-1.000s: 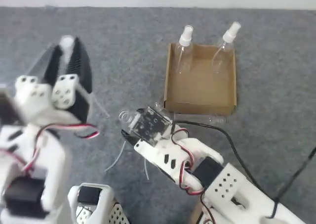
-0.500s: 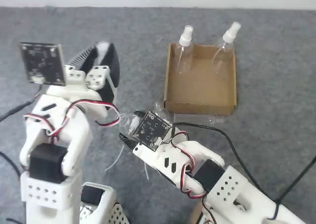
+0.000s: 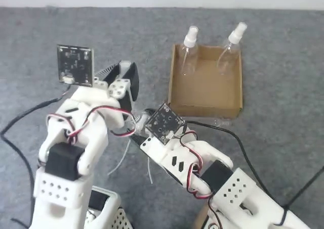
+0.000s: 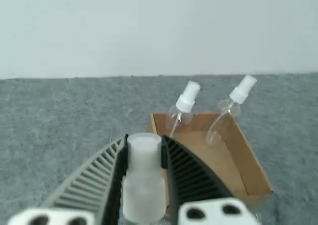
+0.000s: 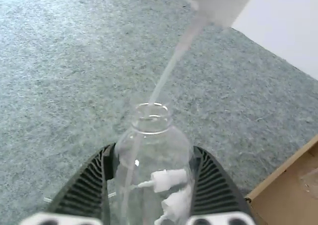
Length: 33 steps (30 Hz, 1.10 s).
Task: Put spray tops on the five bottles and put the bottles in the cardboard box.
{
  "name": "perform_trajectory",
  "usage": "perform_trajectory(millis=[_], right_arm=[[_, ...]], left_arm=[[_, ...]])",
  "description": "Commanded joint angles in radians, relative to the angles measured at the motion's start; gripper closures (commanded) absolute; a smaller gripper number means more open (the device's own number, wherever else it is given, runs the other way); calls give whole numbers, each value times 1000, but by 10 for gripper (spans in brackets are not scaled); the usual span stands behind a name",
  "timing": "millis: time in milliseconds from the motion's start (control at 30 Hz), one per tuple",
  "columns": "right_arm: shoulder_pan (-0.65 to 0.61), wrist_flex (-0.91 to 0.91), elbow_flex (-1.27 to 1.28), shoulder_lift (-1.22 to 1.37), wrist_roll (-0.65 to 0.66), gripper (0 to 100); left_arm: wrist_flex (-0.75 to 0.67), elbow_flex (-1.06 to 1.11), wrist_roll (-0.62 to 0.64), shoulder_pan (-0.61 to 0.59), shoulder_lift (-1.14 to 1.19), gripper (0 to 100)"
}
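One open bottle [image 5: 150,135] sits clamped in the right end effector [image 5: 153,183] at mid-frame; the left end effector [image 4: 144,143] pinches a spray top [image 4: 144,185] just above it, tube inside the neck. Upper right, two capped bottles [image 3: 188,54] stand in the cardboard box [image 3: 205,109].

In the right wrist view the spray top [image 5: 218,1] is cut off by the upper edge, and the base of the open bottle [image 5: 151,150] by the lower edge. In the high view that bottle is largely hidden behind the left arm [image 3: 76,133] and a camera board [image 3: 165,123].
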Motion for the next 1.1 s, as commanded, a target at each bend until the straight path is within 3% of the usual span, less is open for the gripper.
perform_trajectory(millis=[0, 167, 467, 667, 833, 1067], right_arm=[[12, -19, -6, -38, -6, 992], [10, -50, 8, -38, -12, 992], [18, -332, 130, -38, -26, 993], [117, -340, 127, -38, -123, 993], [130, -363, 135, -35, -124, 993], [130, -358, 138, -27, -124, 993]], left_arm=[[-21, 47, -12, 6, -130, 990], [-43, 176, -48, 12, -244, 990], [-176, 366, -46, 14, -256, 987], [-181, 363, -49, 14, -255, 985], [-184, 331, -60, 14, -247, 855], [-158, 122, -101, 3, -244, 855]])
